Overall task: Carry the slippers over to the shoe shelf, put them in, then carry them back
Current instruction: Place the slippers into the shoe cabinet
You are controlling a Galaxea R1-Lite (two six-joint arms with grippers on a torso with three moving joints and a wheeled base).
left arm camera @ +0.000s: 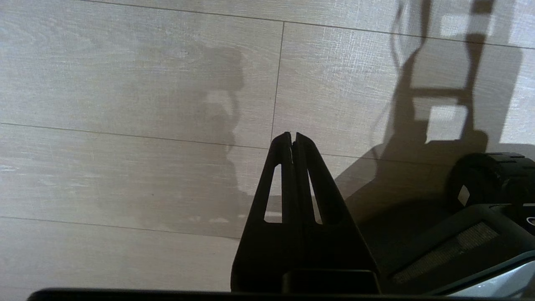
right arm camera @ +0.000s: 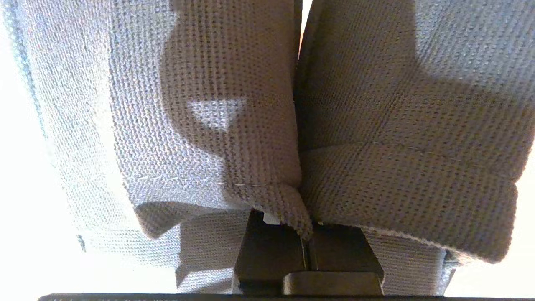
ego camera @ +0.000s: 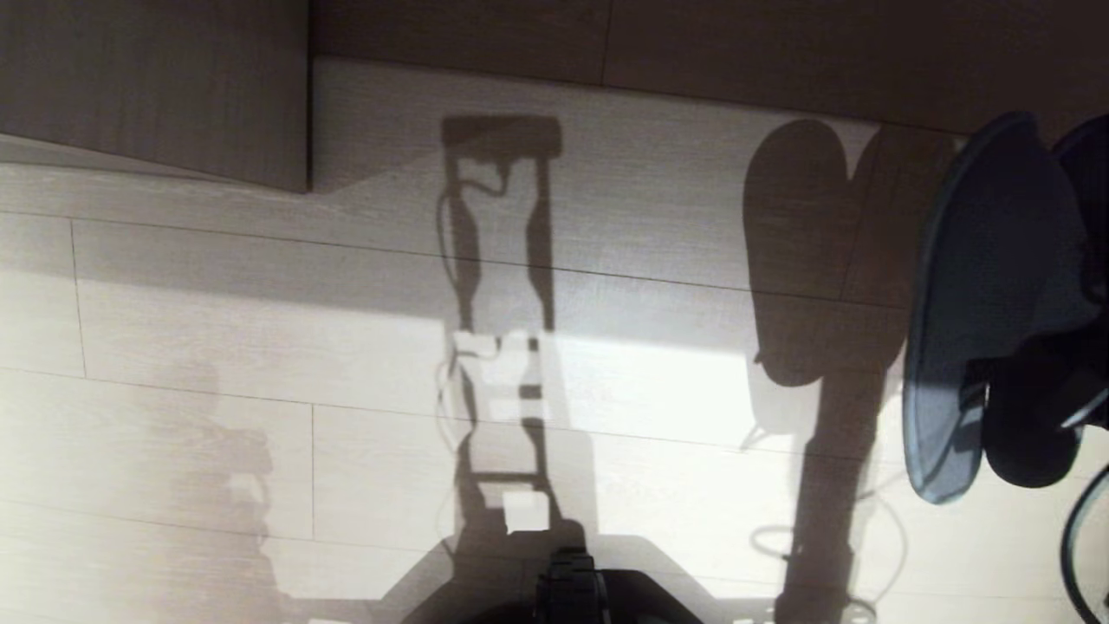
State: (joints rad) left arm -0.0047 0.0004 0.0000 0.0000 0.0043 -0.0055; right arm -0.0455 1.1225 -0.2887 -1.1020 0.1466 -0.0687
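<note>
The slippers (ego camera: 988, 286) hang at the far right of the head view, lifted off the floor, grey-blue footbeds facing me, one behind the other. My right gripper (right arm camera: 307, 238) is shut on their woven straps (right arm camera: 234, 125), which are bunched together between the fingers and hide the fingertips. In the head view that gripper is only a dark mass at the straps (ego camera: 1031, 416). The shoe shelf (ego camera: 156, 87) shows as wood-grain panels along the far edge, with an upright panel at the far left. My left gripper (left arm camera: 292, 138) is shut and empty, parked over the pale floor.
Pale plank floor (ego camera: 260, 347) spreads below, crossed by my own shadow and the slippers' shadow. My dark base (ego camera: 572, 589) sits at the near edge, also seen in the left wrist view as the base (left arm camera: 493, 179). A thin cable (ego camera: 1074, 537) curves at the right edge.
</note>
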